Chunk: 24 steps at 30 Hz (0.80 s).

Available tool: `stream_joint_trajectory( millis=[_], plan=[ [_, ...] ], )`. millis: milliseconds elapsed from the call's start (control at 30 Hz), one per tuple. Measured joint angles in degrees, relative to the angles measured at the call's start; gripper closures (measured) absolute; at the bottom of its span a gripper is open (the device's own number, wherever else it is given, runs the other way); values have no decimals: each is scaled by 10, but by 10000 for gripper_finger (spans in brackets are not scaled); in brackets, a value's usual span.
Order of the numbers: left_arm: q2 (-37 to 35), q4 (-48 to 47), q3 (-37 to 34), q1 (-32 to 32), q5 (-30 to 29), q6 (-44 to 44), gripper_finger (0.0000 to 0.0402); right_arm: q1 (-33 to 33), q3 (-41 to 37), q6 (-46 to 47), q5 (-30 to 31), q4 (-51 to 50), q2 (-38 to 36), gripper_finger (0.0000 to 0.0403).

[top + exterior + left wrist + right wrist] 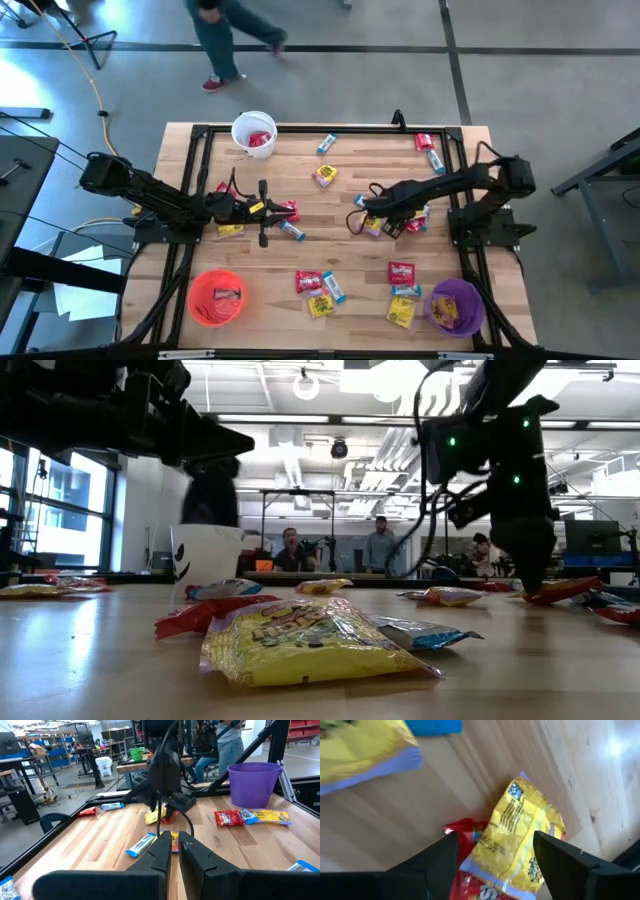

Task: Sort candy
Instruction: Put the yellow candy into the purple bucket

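right pincer (492, 865): mine, spread wide just over a crinkly yellow candy packet (522, 837) lying on a red packet (470, 870), gripping nothing yet
left pincer (175, 847): fingers nearly closed, empty, parked mid-table
progress: a few candies sit in the white paper cup (254, 132), orange plastic cup (216, 297) and purple plastic cup (457, 306); most candy is loose on the wooden table (350, 215), so lots left I reckon
room: table middle open; black frame rails hug the edges

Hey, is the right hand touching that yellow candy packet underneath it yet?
Cannot tell. In the right wrist view the right hand is open, its fingers straddling the yellow packet, which lies partly over a red packet; contact isn't plainly shown.
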Motion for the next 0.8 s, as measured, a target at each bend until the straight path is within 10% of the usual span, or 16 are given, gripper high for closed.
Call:
stream_joint_trajectory(
  millis=[200,500,800],
  plan=[
    [0,0,0,0,0,0,383,0,0,4,16,-3,33,191],
    [0,-4,0,0,0,0,383,0,15,-9,12,-4,35,386],
    [0,-4,0,0,0,-4,383,8,82,-31,16,-32,35,370]
  ],
)
